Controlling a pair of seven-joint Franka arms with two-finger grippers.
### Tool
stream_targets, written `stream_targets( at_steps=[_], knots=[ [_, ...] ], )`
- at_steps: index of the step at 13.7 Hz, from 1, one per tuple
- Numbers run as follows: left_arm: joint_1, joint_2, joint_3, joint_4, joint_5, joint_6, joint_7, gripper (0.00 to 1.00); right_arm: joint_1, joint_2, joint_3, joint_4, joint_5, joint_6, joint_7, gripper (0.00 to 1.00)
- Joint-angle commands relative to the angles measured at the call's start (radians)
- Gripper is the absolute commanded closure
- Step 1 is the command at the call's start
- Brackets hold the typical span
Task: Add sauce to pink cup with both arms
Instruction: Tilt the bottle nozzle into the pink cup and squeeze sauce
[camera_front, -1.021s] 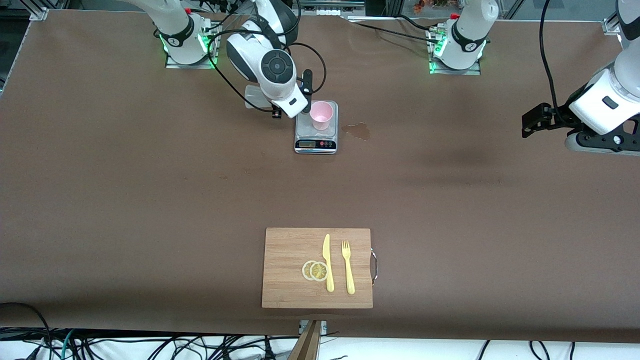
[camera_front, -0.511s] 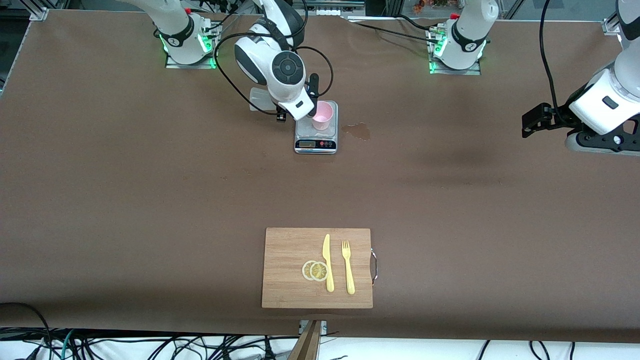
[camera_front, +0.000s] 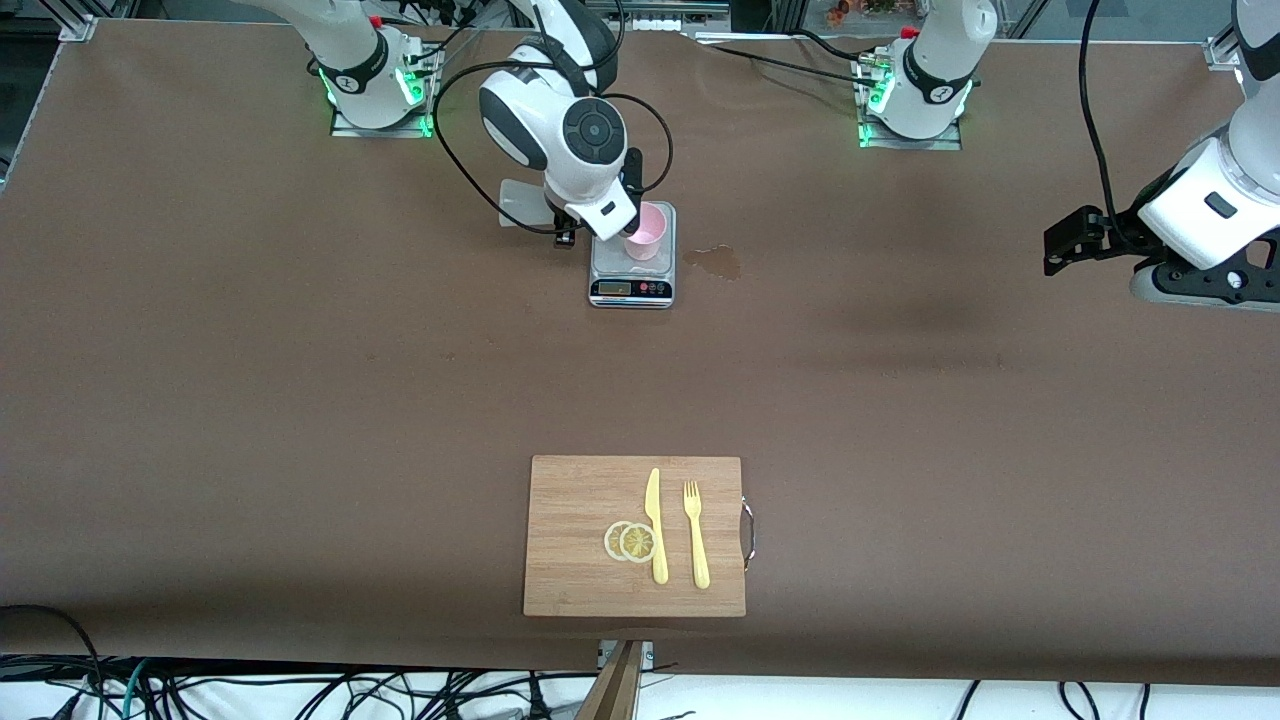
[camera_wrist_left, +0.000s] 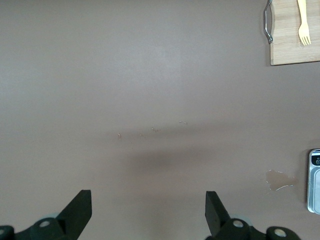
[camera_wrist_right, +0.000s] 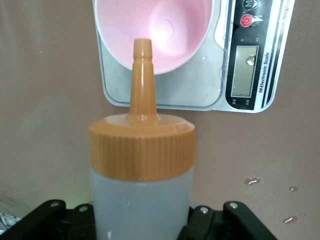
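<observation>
While my right gripper (camera_front: 575, 225) hangs over the edge of the scale (camera_front: 632, 262), its fingers are clamped on the sauce (camera_wrist_right: 141, 172), a whitish squeeze bottle with an orange ribbed cap. In my right wrist view the bottle's orange nozzle (camera_wrist_right: 142, 75) points at the pink cup (camera_wrist_right: 160, 30), its tip lying over the cup's inside. The pink cup stands upright on the scale's silver platform, at the end away from the scale's display (camera_wrist_right: 246, 70), and its inside looks bare and pink. From the front, my right wrist covers part of the cup, and only a pale bit of the bottle shows beside the wrist toward the right arm's end of the table. A small wet stain (camera_front: 718, 262) marks the brown table (camera_front: 300, 400) just beside the scale, toward the left arm's end, and a few droplets (camera_wrist_right: 251, 181) sit near the scale. My left gripper (camera_wrist_left: 147, 210) waits well apart from the scale, over bare table at the left arm's end, its fingers spread wide and holding nothing. Nearer to the front camera lies a wooden cutting board (camera_front: 580, 500) carrying two lemon slices (camera_front: 629, 541), a yellow knife (camera_front: 655, 524) and a yellow fork (camera_front: 696, 533).
</observation>
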Motion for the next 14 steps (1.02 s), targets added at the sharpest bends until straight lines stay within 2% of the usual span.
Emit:
stream_targets(
  at_steps=[1, 6, 14],
  knots=[
    [0.005, 0.006, 0.002, 0.024, -0.007, -0.021, 0.024, 0.00, 0.019, 0.020, -0.001, 0.052, -0.038, -0.043, 0.030, 0.88],
    [0.005, 0.005, 0.001, 0.024, -0.007, -0.021, 0.023, 0.00, 0.031, 0.043, -0.001, 0.084, -0.085, -0.081, 0.031, 0.88],
    [0.005, 0.005, 0.002, 0.024, -0.007, -0.021, 0.024, 0.00, 0.023, 0.046, -0.002, 0.093, -0.066, -0.092, 0.031, 0.87]
  ],
)
